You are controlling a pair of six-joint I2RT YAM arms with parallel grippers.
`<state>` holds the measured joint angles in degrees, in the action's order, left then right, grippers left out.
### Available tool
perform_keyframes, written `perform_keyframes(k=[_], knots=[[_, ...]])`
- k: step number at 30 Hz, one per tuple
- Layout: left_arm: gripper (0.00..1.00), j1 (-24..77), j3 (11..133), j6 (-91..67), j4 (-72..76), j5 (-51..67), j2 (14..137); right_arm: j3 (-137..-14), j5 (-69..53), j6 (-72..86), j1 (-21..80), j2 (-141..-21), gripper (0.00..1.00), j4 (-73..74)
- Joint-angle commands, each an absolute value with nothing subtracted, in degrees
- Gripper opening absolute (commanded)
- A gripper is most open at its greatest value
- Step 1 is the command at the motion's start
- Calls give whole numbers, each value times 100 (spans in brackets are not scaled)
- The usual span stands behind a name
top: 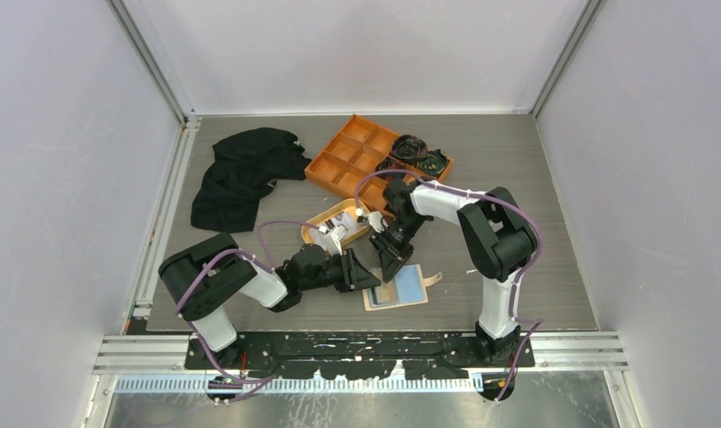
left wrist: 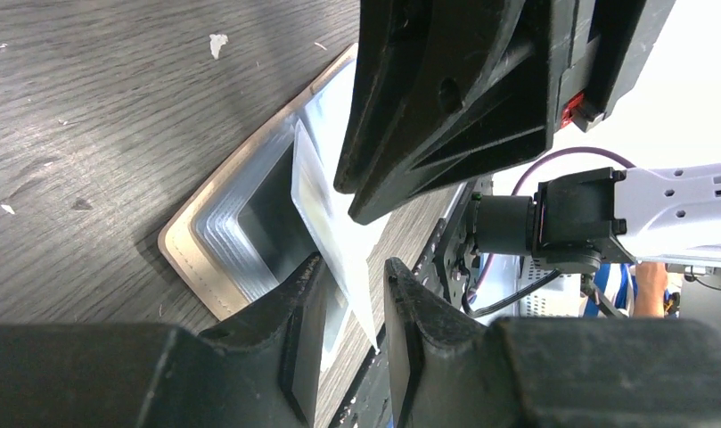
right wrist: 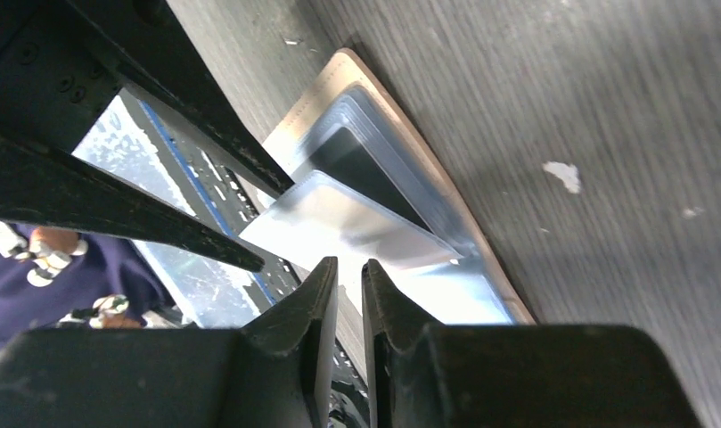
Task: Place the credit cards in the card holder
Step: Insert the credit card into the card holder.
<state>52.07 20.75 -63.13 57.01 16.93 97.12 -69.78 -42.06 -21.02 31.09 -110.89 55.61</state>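
Observation:
The tan card holder (top: 412,287) lies open on the table in front of both arms. A white credit card (right wrist: 356,225) stands tilted with its far edge in the stacked clear slots (left wrist: 221,234). My right gripper (right wrist: 349,266) is closed to a thin slit with nothing in it, and its tips are at the card's near edge. My left gripper (left wrist: 352,267) is open, and the card's loose corner (left wrist: 367,321) hangs between its fingers without being pinched. Both grippers (top: 367,276) (top: 390,259) meet over the holder's left half. A dark face shows inside one slot (right wrist: 361,165).
An oval orange dish (top: 314,223) with more white cards (top: 339,234) sits just behind the grippers. An orange divided tray (top: 352,156) with a dark bundle (top: 417,150) is at the back. A black cloth (top: 241,174) lies at back left.

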Motion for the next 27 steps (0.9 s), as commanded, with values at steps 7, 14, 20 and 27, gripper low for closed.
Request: perform_keyframes(k=[7,14,20,27], knots=[[31,5142,2008,-5983,5064,1460,8699,-7011,-3447,-2368,3089,-10274,22,5595],[32,5136,2340,-4926,2370,823,6793,-6945,-3379,-2714,2952,-9411,24,5591],[45,5092,2711,-3893,449,-262,5241,-6684,-2821,-2870,2830,-8162,31,4857],[70,5002,2848,-3366,-608,-1131,4285,-6607,-1899,-2434,2758,-7443,99,3053]])
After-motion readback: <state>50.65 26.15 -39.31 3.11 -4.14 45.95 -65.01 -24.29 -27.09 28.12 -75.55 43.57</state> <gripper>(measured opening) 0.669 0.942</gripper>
